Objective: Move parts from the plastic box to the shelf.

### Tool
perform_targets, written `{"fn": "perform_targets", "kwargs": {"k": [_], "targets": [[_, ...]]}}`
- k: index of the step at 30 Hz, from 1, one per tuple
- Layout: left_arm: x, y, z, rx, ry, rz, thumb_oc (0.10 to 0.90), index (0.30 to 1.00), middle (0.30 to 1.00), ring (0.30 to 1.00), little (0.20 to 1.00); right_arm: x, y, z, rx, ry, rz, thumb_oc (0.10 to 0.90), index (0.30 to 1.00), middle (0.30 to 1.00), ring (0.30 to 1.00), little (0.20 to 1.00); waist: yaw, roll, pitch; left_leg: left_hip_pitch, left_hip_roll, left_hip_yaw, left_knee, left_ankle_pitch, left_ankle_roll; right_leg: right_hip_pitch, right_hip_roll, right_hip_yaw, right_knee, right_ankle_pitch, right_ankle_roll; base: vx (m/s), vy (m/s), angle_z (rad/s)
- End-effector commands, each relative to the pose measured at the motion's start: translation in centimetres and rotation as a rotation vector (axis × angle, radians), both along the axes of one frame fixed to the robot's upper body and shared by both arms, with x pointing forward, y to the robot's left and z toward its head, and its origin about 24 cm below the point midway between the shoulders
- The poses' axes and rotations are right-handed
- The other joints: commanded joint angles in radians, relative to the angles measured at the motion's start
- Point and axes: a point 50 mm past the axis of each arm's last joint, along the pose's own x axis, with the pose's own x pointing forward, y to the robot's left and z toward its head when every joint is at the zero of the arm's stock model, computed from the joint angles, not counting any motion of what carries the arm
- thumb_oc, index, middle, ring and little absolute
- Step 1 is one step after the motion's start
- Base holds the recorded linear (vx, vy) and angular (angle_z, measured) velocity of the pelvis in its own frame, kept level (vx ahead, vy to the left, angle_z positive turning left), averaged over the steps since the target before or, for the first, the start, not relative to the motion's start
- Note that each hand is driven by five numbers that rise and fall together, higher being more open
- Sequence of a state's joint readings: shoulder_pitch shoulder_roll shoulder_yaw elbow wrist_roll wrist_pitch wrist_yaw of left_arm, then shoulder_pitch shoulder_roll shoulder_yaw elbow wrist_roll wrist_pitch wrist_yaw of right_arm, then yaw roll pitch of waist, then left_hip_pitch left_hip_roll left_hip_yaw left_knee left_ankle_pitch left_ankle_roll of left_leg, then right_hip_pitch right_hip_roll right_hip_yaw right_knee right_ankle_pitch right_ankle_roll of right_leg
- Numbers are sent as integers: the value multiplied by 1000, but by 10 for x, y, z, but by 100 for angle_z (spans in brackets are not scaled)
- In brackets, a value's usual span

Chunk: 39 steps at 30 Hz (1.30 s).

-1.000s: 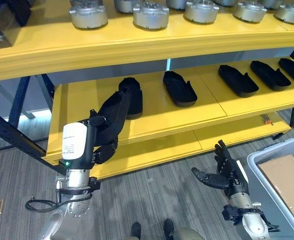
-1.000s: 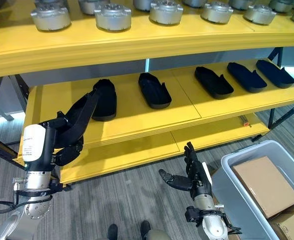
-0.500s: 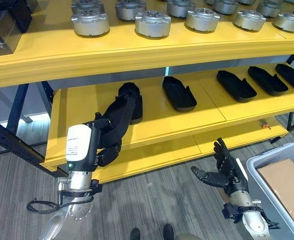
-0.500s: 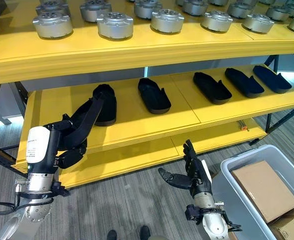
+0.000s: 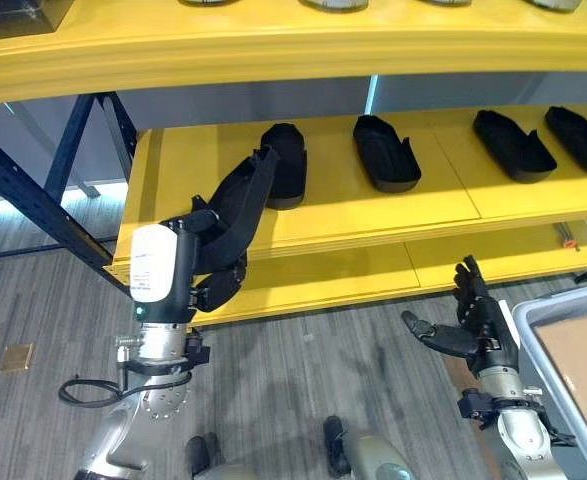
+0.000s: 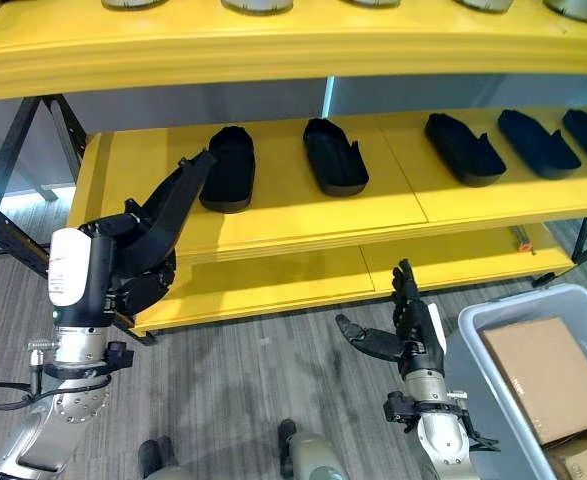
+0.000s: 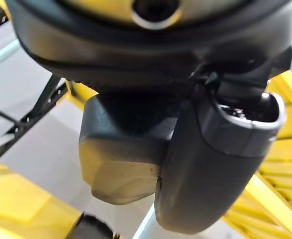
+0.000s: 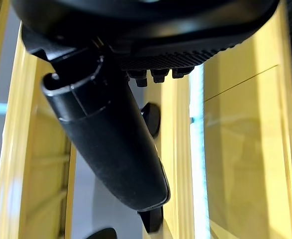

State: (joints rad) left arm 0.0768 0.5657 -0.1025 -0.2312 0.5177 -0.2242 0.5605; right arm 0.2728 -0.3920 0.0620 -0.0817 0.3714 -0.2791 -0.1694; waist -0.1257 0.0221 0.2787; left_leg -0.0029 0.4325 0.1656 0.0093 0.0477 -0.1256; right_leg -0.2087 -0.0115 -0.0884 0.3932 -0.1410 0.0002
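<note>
My left hand [image 5: 209,268] is shut on a long black part [image 5: 239,204] and holds it tilted up over the left front edge of the yellow middle shelf [image 5: 353,215]. The part's tip reaches close to the leftmost black part [image 5: 287,166] lying on that shelf. Several more black parts [image 5: 386,152] lie in a row to the right. In the left wrist view the thumb [image 7: 210,164] curls beside the dark part [image 7: 121,159]. My right hand [image 6: 410,330] hovers open and holding nothing over the floor, left of the grey plastic box [image 6: 473,325].
A cardboard box [image 6: 548,375] lies inside the plastic box. A lower yellow shelf board [image 5: 373,275] sits under the middle one. Dark blue shelf legs [image 5: 33,205] slant down at the left. An upper yellow shelf [image 5: 273,50] overhangs the top of the view.
The camera has tipped downward, so the upper shelf's metal parts have mostly left the picture. The left hand still holds the black part at the shelf's edge; the right hand stays open.
</note>
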Motion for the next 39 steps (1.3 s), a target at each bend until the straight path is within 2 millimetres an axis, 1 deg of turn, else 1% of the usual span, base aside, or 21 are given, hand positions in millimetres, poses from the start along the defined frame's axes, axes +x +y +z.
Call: {"fn": "perform_targets", "kwargs": {"k": [1, 2, 5, 8, 9, 10, 11, 12, 13, 14, 16, 17, 21, 25, 28, 31, 33, 35, 37, 39], "targets": [[3, 1, 62, -17, -381, 6, 400, 300, 300, 300, 300, 2, 22, 41, 25, -254, 111, 900, 1000, 1000, 1000, 1000, 3, -12, -133, -34, -66, -26, -4, 85, -17, 97, -111, 43, -60, -26, 109, 106, 225, 5], [4, 1, 62, -17, -382, 6, 400, 300, 300, 300, 300, 2, 22, 42, 26, -254, 111, 900, 1000, 1000, 1000, 1000, 4, -13, -132, -35, -68, -26, 0, 82, -16, 100, -113, 43, -64, -25, 110, 60, 127, 6], [10, 4, 65, 33, -398, 43, 400, 300, 300, 300, 300, 1, 22, 39, -1, -232, 126, 900, 1000, 1000, 1000, 1000, 5, -30, -134, -45, -92, -12, 58, 38, -14, 136, -142, 50, -105, -5, 126, 95, 157, 4], [25, 8, 61, 48, -365, 89, 400, 300, 300, 300, 300, -1, 18, 37, 15, -221, 107, 900, 1000, 1000, 1000, 1000, -2, -45, -141, -59, -112, -13, 103, 3, -14, 172, -166, 51, -151, 8, 137, 99, 152, 0], [33, 8, 58, 32, -328, 95, 400, 300, 300, 300, 300, -1, 18, 36, 9, -212, 106, 900, 1000, 1000, 1000, 1000, -5, -50, -145, -65, -122, -14, 120, -13, -12, 185, -177, 53, -168, 15, 143, 88, 138, 10], [37, 7, 57, 21, -323, 94, 400, 300, 300, 300, 300, -1, 17, 35, 8, -205, 101, 900, 1000, 1000, 1000, 1000, -6, -54, -144, -71, -128, -17, 135, -24, -10, 191, -185, 52, -175, 17, 146, 68, 137, 7], [43, 9, 55, 40, -306, 110, 400, 300, 300, 300, 300, -1, 16, 34, 2, -199, 107, 900, 1000, 1000, 1000, 1000, -8, -58, -143, -80, -133, -19, 155, -35, -10, 194, -191, 56, -179, 20, 149, 47, 114, -1], [52, 12, 55, 87, -282, 137, 400, 300, 300, 300, 300, 0, 16, 36, -13, -198, 118, 900, 1000, 1000, 1000, 1000, -14, -61, -143, -92, -135, -19, 177, -46, -10, 195, -196, 59, -180, 18, 151, 41, 140, -1], [67, 14, 56, 139, -262, 174, 400, 300, 300, 300, 300, 1, 16, 37, -28, -202, 135, 900, 1000, 1000, 1000, 1000, -19, -68, -136, -128, -140, -28, 234, -70, -11, 196, -207, 55, -173, 14, 153, 24, 102, 0], [68, 13, 57, 139, -265, 173, 400, 300, 300, 300, 300, 1, 16, 38, -27, -204, 133, 900, 1000, 1000, 1000, 1000, -19, -68, -135, -134, -140, -31, 242, -73, -10, 195, -207, 53, -172, 13, 154, 22, 87, 6], [80, 11, 60, 156, -247, 183, 400, 300, 300, 300, 300, 1, 15, 38, -38, -198, 141, 900, 1000, 1000, 1000, 1000, -26, -71, -131, -163, -141, -41, 280, -86, -14, 193, -212, 48, -165, 10, 154, 16, 47, 5], [84, 14, 61, 171, -241, 205, 400, 300, 300, 300, 300, 1, 14, 38, -44, -197, 144, 900, 1000, 1000, 1000, 1000, -29, -71, -131, -175, -140, -45, 295, -92, -16, 191, -213, 47, -161, 8, 154, 17, 53, 7], [98, 19, 73, 241, -237, 249, 400, 300, 300, 300, 300, 1, 15, 36, -53, -182, 169, 900, 1000, 1000, 1000, 1000, -37, -73, -128, -213, -140, -60, 336, -107, -21, 173, -214, 47, -140, -1, 154, 6, 39, 6], [113, 23, 80, 329, -191, 289, 400, 300, 300, 300, 300, 5, 18, 37, -65, -182, 206, 900, 1000, 1000, 1000, 1000, -43, -74, -112, -243, -139, -69, 368, -120, -20, 140, -210, 56, -108, -6, 155, -36, 27, 2], [120, 25, 91, 399, -192, 314, 400, 300, 300, 300, 300, 7, 20, 40, -86, -192, 231, 900, 1000, 1000, 1000, 1000, -47, -77, -93, -266, -136, -73, 394, -128, -16, 107, -207, 68, -77, -11, 155, -38, 16, -2], [131, 20, 98, 418, -189, 328, 400, 300, 300, 300, 300, 10, 23, 41, -94, -197, 250, 900, 1000, 1000, 1000, 1000, -50, -76, -74, -295, -132, -82, 414, -132, -14, 69, -200, 74, -35, -23, 154, -57, 1, -4], [133, 20, 99, 416, -185, 334, 400, 300, 300, 300, 300, 11, 23, 41, -97, -196, 256, 900, 1000, 1000, 1000, 1000, -52, -75, -72, -299, -131, -84, 417, -133, -14, 59, -199, 75, -25, -25, 153, -47, 1, 0], [139, 17, 108, 403, -196, 351, 400, 300, 300, 300, 300, 13, 26, 43, -119, -200, 283, 900, 1000, 1000, 1000, 1000, -57, -73, -58, -326, -129, -91, 429, -131, -15, 15, -192, 84, 16, -36, 150, -81, -2, 0], [140, 15, 111, 400, -204, 349, 400, 300, 300, 300, 300, 14, 27, 43, -122, -201, 287, 900, 1000, 1000, 1000, 1000, -58, -73, -55, -334, -129, -93, 431, -130, -15, 2, -192, 85, 27, -38, 149, -60, -13, -3], [143, 15, 116, 395, -207, 361, 400, 300, 300, 300, 300, 15, 27, 44, -129, -201, 291, 900, 1000, 1000, 1000, 1000, -61, -72, -47, -363, -124, -102, 443, -124, -15, -38, -184, 89, 59, -43, 145, -81, -39, -3]]}}
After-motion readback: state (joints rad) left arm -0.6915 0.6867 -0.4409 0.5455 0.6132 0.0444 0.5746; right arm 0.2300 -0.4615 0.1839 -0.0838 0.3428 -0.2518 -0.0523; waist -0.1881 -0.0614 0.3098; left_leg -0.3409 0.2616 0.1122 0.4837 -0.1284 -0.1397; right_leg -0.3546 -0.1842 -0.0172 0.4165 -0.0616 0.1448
